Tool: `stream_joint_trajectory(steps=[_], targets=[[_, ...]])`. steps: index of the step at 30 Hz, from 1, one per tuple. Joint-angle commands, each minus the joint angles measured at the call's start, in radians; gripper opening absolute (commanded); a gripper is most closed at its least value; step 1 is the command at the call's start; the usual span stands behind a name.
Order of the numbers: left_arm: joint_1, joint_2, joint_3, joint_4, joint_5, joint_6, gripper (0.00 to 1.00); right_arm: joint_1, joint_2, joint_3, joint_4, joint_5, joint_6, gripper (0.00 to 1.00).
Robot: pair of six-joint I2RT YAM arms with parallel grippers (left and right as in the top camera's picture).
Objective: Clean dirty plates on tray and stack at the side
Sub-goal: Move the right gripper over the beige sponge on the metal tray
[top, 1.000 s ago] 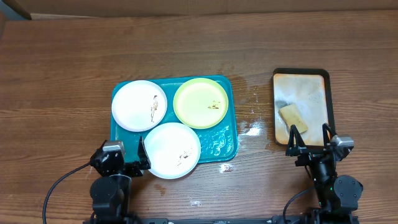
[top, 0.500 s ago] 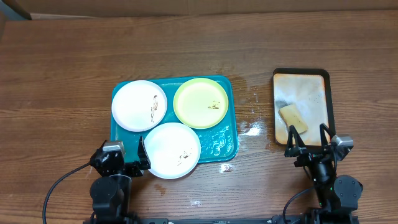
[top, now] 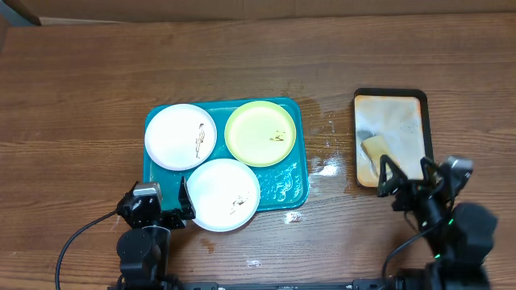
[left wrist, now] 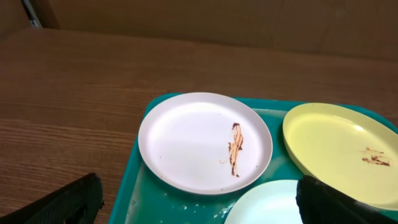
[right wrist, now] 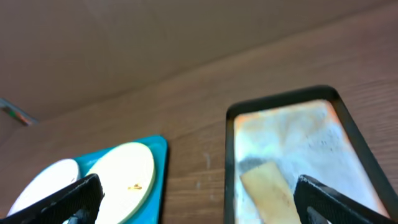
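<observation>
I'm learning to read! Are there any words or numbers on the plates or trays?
None: no words, numbers or signs show anywhere.
The back white plate, the front white plate and the yellow plate carry only brown smears; the blue tray and the black-rimmed tray carry no print.

L arm [top: 143, 246]: black housing, rounded joints. Grey cam block [top: 146, 191] on wrist. Thin black cable [top: 80, 234] looped off outer side. R arm [top: 461, 235]: same black build, grey block [top: 458, 166], small green LED specks [top: 448, 220]. Fingers [left wrist: 62, 200], both units: matte black, tapered.
</observation>
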Motion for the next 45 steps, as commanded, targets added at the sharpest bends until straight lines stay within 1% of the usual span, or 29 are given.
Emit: stream_joint_trajectory(steps=[1, 8, 12, 15, 19, 22, 25, 31, 34, 36, 38, 43, 45], targets=[[0.006, -0.012, -0.006, 0.005, 0.004, -0.006, 1.0, -0.002, 0.168, 0.209, -0.124, 0.002, 0.002, 1.0], [0.006, -0.012, -0.006, 0.005, 0.004, -0.006, 1.0, -0.002, 0.648, 0.718, -0.652, -0.047, -0.003, 1.0], [0.006, -0.012, -0.006, 0.005, 0.005, -0.006, 1.0, -0.002, 0.881, 0.924, -0.919, -0.065, -0.083, 1.0], [0.006, -0.012, -0.006, 0.005, 0.005, -0.006, 1.0, -0.002, 1.006, 0.984, -1.039, -0.061, -0.109, 1.0], [0.006, -0.012, -0.006, 0.005, 0.004, -0.006, 1.0, -0.002, 1.113, 0.984, -1.098, -0.06, -0.109, 1.0], [0.006, -0.012, -0.006, 0.005, 0.004, -0.006, 1.0, -0.002, 1.165, 0.984, -1.11, -0.04, -0.12, 1.0], [0.006, -0.012, -0.006, 0.005, 0.004, -0.006, 1.0, -0.002, 1.173, 0.984, -1.06, 0.002, -0.177, 1.0], [0.006, -0.012, -0.006, 0.005, 0.005, -0.006, 1.0, -0.002, 1.171, 0.984, -0.869, 0.146, -0.182, 1.0], [0.006, -0.012, -0.006, 0.005, 0.005, -0.006, 1.0, -0.003, 1.172, 0.984, -0.769, 0.247, -0.269, 1.0], [0.006, -0.012, -0.006, 0.005, 0.004, -0.006, 1.0, -0.003, 1.172, 0.984, -0.716, 0.354, -0.269, 1.0], [0.006, -0.012, -0.006, 0.005, 0.004, -0.006, 1.0, -0.004, 1.172, 0.984, -0.683, 0.402, -0.269, 1.0], [0.006, -0.012, -0.006, 0.005, 0.004, -0.006, 1.0, -0.004, 1.175, 0.984, -0.659, 0.385, -0.251, 1.0], [0.006, -0.012, -0.006, 0.005, 0.004, -0.006, 1.0, -0.004, 1.177, 0.977, -0.679, 0.386, -0.206, 1.0]])
